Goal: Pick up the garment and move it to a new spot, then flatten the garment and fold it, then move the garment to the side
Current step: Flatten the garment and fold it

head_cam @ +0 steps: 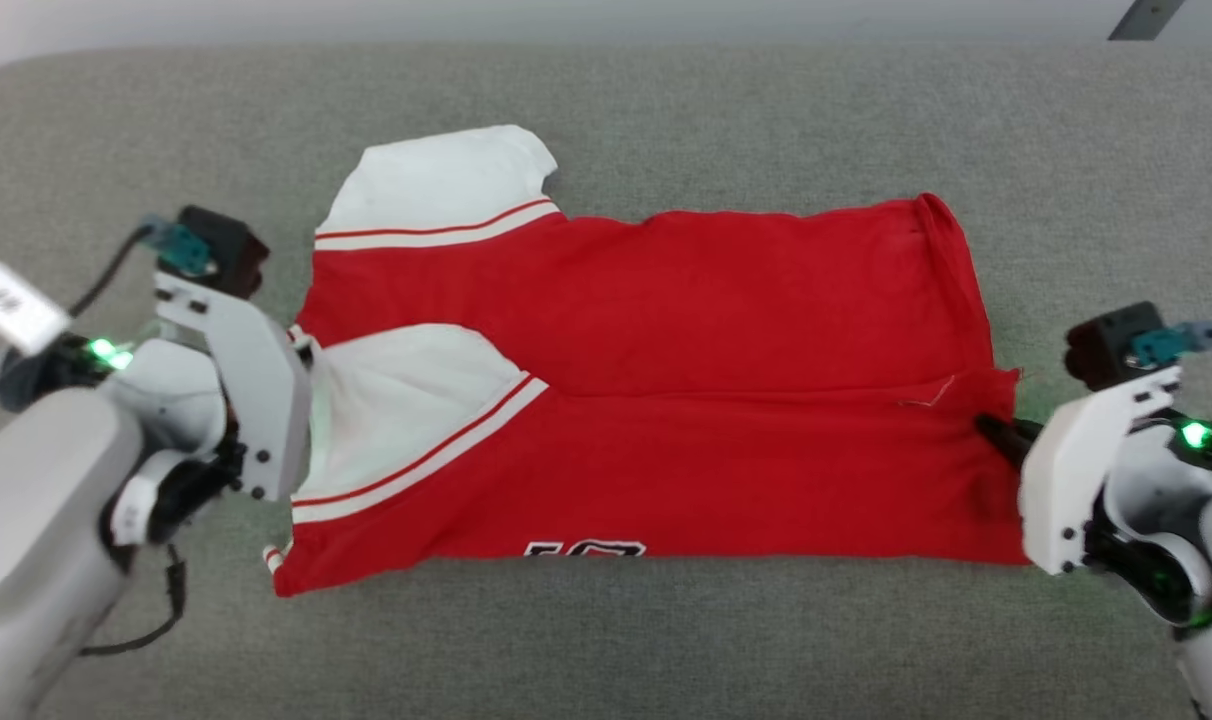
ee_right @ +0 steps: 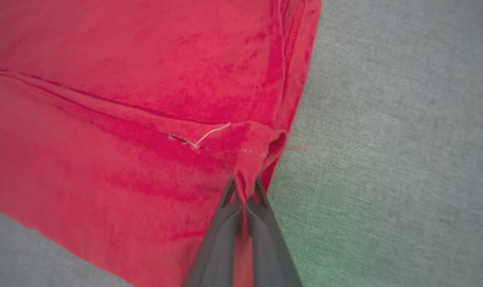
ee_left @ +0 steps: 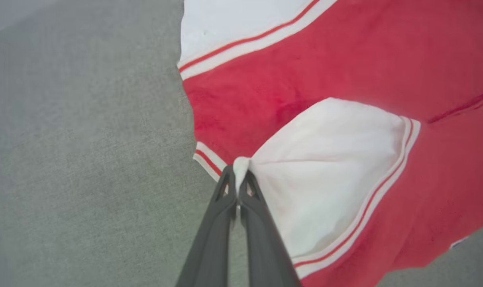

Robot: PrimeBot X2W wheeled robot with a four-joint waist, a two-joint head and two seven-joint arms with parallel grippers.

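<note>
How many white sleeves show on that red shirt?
2: one white sleeve at the far left corner; the other nearer, folded onto the red jersey, pinched by the left gripper.

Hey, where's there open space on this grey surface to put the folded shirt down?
The grey surface lies bare in a wide band beyond the far edge of the garment, and a narrower strip along its near edge. Crowded: both ends, where the left claw and right claw pinch cloth.
</note>
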